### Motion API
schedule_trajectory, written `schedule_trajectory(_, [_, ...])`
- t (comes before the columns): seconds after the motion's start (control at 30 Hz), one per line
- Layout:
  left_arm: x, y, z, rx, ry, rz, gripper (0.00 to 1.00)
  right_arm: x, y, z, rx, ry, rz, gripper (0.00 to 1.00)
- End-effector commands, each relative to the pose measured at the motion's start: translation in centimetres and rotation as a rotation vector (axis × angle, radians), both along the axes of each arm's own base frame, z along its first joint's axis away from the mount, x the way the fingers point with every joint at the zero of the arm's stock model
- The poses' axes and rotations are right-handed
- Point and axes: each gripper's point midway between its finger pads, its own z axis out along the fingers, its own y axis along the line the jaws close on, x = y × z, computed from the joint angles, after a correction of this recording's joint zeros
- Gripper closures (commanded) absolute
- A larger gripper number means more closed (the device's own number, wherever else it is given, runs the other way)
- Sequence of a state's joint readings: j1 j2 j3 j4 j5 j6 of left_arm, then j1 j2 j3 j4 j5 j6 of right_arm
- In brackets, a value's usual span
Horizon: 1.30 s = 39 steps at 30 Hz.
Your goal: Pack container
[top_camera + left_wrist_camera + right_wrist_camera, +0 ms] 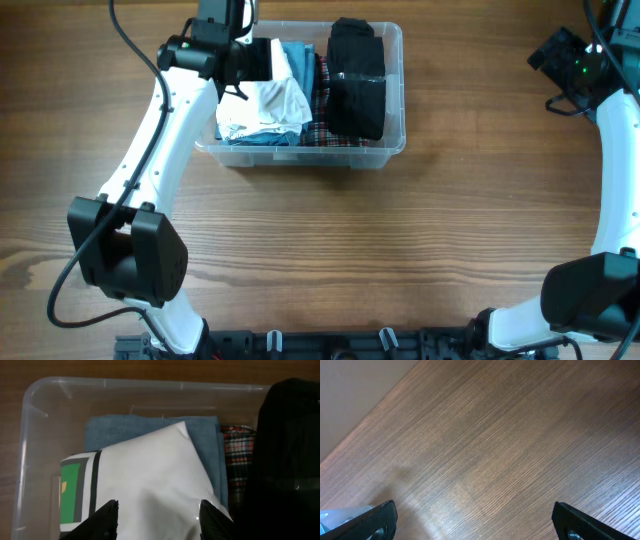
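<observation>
The wooden table [320, 250] carries the clear container [300, 157] toward its far edge. The container holds a black garment [357, 80] at its right end, a plaid garment [237, 455] beside that, and a blue garment [125, 430] at the left. A white garment [150, 470] with a green-and-grey print lies humped on the blue. My left gripper [159, 510] hangs over it, jaws part-spread with white cloth between; whether they pinch it, I cannot tell. My right gripper [475, 520] is well aside over bare wood, jaws wide apart. To finish well, I judge, the white piece should go down flat, corners tucked below the rim.
</observation>
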<state>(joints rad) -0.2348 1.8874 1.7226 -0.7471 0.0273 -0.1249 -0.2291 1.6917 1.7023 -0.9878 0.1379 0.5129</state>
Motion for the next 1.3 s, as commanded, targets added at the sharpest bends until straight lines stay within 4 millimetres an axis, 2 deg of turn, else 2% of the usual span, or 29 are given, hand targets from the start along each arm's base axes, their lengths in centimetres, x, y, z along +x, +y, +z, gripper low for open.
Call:
schedule_trajectory(0.0, [0.5, -1.0, -2.3, -0.017, 0.048, -0.008, 0.49, 0.1, 0.2, -0.8, 0.015, 0.016, -0.005, 0.00])
schedule_trajectory(0.07, [0.3, -1.2, -4.9, -0.013, 0.113, -0.013, 0.49, 0.1, 0.2, -0.8, 0.015, 0.016, -0.006, 0.00])
schedule_trajectory(0.13, [-0.1, -1.8, -6.5, -0.036, 0.162, -0.032, 0.49, 0.1, 0.2, -0.8, 0.015, 0.016, -0.006, 0.00])
schedule_trajectory(0.27, [-0.3, -2.2, -6.8, -0.061, 0.180, -0.029, 0.49, 0.1, 0.2, -0.8, 0.015, 0.016, -0.005, 0.00])
schedule_trajectory(0.37, [-0.2, -2.2, -4.1, -0.073, 0.127, -0.032, 0.49, 0.1, 0.2, -0.8, 0.015, 0.016, -0.006, 0.00])
schedule_trajectory(0.43, [-0.3, -2.1, -0.7, -0.088, 0.062, -0.035, 0.44, 0.1, 0.2, -0.8, 0.015, 0.016, -0.006, 0.00])
schedule_trajectory(0.47, [-0.6, -2.1, 1.7, -0.098, 0.019, -0.037, 0.41, 0.1, 0.2, -0.8, 0.015, 0.016, -0.005, 0.00])
schedule_trajectory(0.5, [-1.2, -1.9, 4.2, -0.108, -0.025, -0.040, 0.33, 0.1, 0.2, -0.8, 0.015, 0.016, -0.005, 0.00])
schedule_trajectory(0.53, [-2.2, -1.6, 6.4, -0.116, -0.062, -0.041, 0.20, 0.1, 0.2, -0.8, 0.015, 0.016, -0.006, 0.00])
schedule_trajectory(0.57, [-3.3, -1.3, 8.5, -0.120, -0.094, -0.040, 0.01, 0.1, 0.2, -0.8, 0.015, 0.016, -0.006, 0.00])
schedule_trajectory(0.63, [-5.7, -0.4, 11.9, -0.121, -0.141, -0.033, 0.00, 0.1, 0.2, -0.8, 0.015, 0.016, -0.006, 0.00])
schedule_trajectory(0.7, [-8.3, 0.4, 14.4, -0.121, -0.171, -0.027, 0.00, 0.1, 0.2, -0.8, 0.015, 0.016, -0.005, 0.00])
schedule_trajectory(0.83, [-14.5, 1.9, 19.9, -0.145, -0.268, -0.032, 0.00, 0.1, 0.2, -0.8, 0.015, 0.016, -0.006, 0.00])
schedule_trajectory(0.9, [-16.7, 2.5, 21.3, -0.152, -0.300, -0.033, 0.00, 0.1, 0.2, -0.8, 0.015, 0.016, -0.006, 0.00])
schedule_trajectory(1.0, [-19.5, 3.5, 22.3, -0.143, -0.317, -0.021, 0.00, 0.1, 0.2, -0.8, 0.015, 0.016, -0.005, 0.00])
schedule_trajectory(1.17, [-27.0, 7.7, 20.4, -0.065, -0.205, 0.123, 0.00, 0.1, 0.2, -0.8, 0.015, 0.016, -0.005, 0.00])
schedule_trajectory(1.27, [-30.5, 9.8, 20.2, -0.027, -0.204, 0.187, 0.00, 0.1, 0.2, -0.8, 0.015, 0.016, -0.005, 0.00])
